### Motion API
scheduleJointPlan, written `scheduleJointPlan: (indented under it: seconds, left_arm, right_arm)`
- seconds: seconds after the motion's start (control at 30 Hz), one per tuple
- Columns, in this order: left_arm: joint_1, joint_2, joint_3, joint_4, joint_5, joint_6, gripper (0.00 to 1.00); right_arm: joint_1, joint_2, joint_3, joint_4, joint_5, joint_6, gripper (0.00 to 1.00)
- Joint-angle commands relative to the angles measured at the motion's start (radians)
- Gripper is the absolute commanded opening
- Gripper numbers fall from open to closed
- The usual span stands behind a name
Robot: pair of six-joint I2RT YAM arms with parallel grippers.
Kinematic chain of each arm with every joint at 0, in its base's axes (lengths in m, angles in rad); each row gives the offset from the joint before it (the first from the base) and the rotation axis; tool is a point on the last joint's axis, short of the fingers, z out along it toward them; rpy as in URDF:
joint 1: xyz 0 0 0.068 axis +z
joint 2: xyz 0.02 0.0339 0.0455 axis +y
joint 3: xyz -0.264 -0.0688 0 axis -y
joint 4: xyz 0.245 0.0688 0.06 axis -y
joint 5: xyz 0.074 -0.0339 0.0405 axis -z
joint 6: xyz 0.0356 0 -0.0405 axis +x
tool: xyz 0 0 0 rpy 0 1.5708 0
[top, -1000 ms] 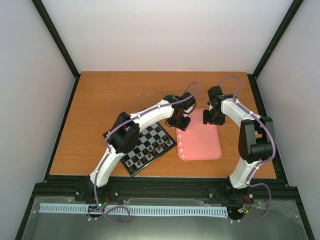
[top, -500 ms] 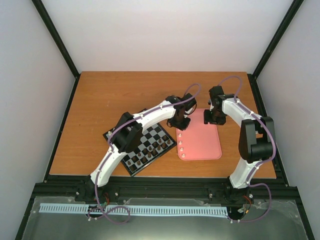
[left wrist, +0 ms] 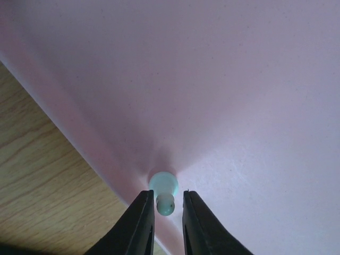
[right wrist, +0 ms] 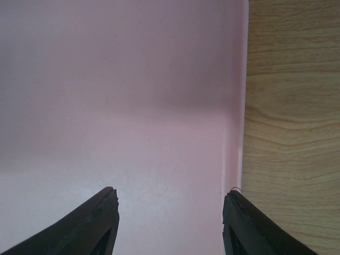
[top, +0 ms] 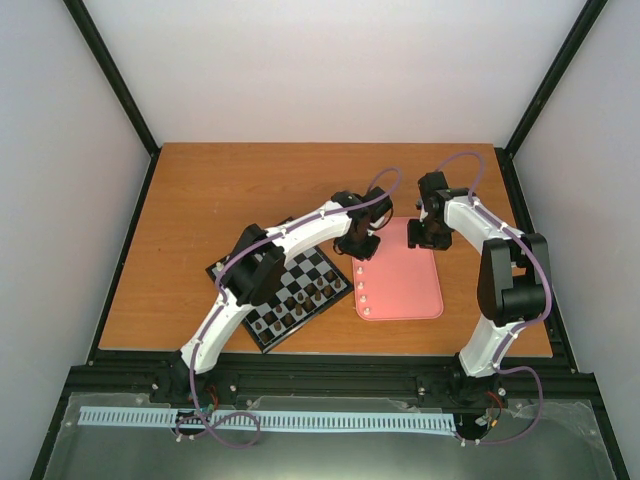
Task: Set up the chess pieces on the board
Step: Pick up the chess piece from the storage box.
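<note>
My left gripper (top: 360, 247) hangs low over the far left edge of the pink tray (top: 405, 285). In the left wrist view its fingertips (left wrist: 166, 193) straddle one cream-white chess piece (left wrist: 164, 192) that stands upright on the tray (left wrist: 239, 106). The jaws are narrow, and a small gap shows beside the piece's head. Several more cream-white pieces (top: 364, 291) stand in a row along the tray's left edge. The board (top: 300, 268) lies left of the tray. My right gripper (top: 419, 238) is open and empty over the tray's far right corner (right wrist: 133, 106).
Dark brown chess pieces (top: 295, 308) stand along the board's near rows. The left arm's forearm reaches across above the board. The orange-brown wooden table (top: 220, 200) shows beside the tray in both wrist views (right wrist: 292, 106). Black frame posts stand at the table's corners.
My left gripper has shifted slightly left and settled lower at the tray's left edge. The right gripper has barely moved.
</note>
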Motion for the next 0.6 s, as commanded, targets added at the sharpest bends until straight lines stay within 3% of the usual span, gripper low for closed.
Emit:
scheduleJointPlan:
  seconds: [0.0,0.3,0.57]
  left_arm:
    - [-0.007,0.029,0.043,-0.011,-0.006,0.005,0.18]
    - [-0.008,0.040,0.040,-0.008,0.013,0.004,0.01]
    - [0.004,-0.039,0.087,-0.050,0.002,-0.009,0.01]
  right_arm:
    - [-0.010,-0.032,0.002,0.000,0.001,-0.016,0.54]
    - [-0.010,-0.037,-0.002,-0.004,0.002,-0.018,0.54]
    - [-0.010,-0.046,-0.004,-0.004,0.004,-0.017,0.54]
